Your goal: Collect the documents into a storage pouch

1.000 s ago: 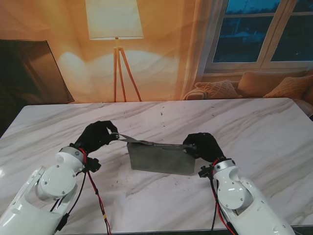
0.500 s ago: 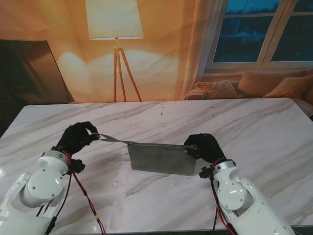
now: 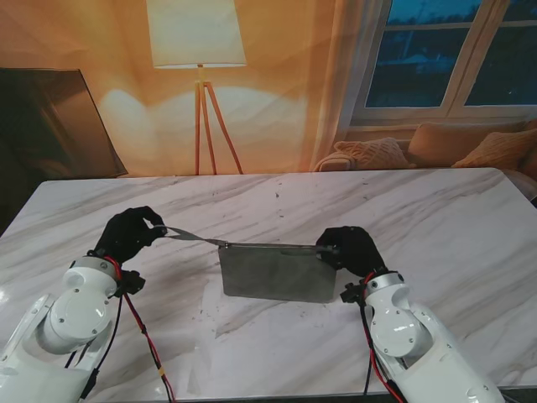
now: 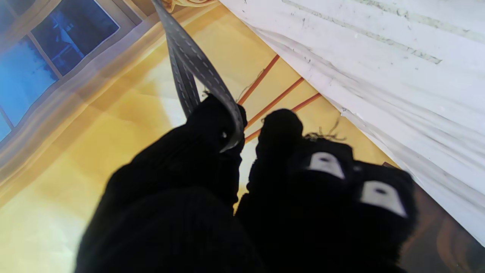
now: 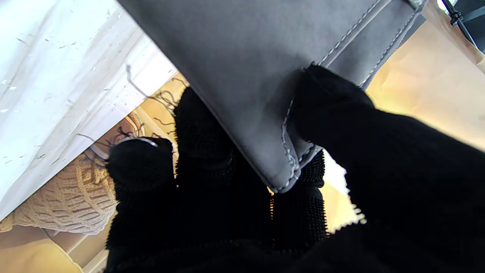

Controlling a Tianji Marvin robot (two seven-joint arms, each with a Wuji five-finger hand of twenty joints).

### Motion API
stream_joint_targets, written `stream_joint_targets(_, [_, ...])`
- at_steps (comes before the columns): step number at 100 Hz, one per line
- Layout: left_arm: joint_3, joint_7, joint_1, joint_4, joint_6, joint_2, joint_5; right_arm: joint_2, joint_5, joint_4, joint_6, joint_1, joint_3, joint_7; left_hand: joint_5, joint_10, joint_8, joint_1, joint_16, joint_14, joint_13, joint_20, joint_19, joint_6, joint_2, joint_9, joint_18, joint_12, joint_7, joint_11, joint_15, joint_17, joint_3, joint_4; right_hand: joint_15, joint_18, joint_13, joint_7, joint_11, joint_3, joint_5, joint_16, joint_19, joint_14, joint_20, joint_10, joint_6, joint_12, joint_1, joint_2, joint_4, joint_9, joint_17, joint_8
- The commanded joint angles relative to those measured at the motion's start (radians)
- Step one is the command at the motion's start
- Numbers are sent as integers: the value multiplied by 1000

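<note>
I am gripping the strap [image 3: 191, 239] in my left hand [image 3: 128, 234] and pinching the pouch [image 3: 273, 270] corner with my right hand [image 3: 348, 249], the pouch hanging over the tabletop [image 3: 436, 210]. Best pulling evenly, keeping the mouth taut.

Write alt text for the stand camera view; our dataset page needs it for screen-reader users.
Two black-gloved robot hands hold a grey pouch upright on a white marble table: the right hand grips its upper corner, the left hand pulls its strap sideways. A floor lamp glows behind.
</note>
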Motion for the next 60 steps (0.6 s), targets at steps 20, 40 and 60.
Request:
stream_joint_targets(20, [-17,31,1,11,3,-12,5,-6,1,1,22,13,5,-4,-25,18,-11,68,2,193,-58,50,59,-19,53,-40,-100,-24,24,-21,-45,-42,62,35,59,8,55,135,28,97,139,11,18,-47,-13,51,-41,9,123,60,45,11,20,76])
stream_joint_targets(40, [-9,-2,-13,21,8,-7,-19,-12,20,2,42,36,-9,-8,-39,49,-82,46,20,213,-157,152,-63,-5,50,-91,-69,13,-30,-109,-135,-166,61,29,59,13,60,135,30,94,136,11,21,-47,-15,54,-38,9,123,62,46,11,33,82])
stream_joint_targets(60, [29,-25,-61,54,11,-7,-61,-19,36,13,68,81,-34,-10,-49,40,-96,22,24,207,-357,344,-305,0,44,-184,-60,52,-65,-259,-298,-431,61,26,59,15,64,134,31,94,136,11,22,-48,-19,54,-38,9,122,63,46,9,39,84])
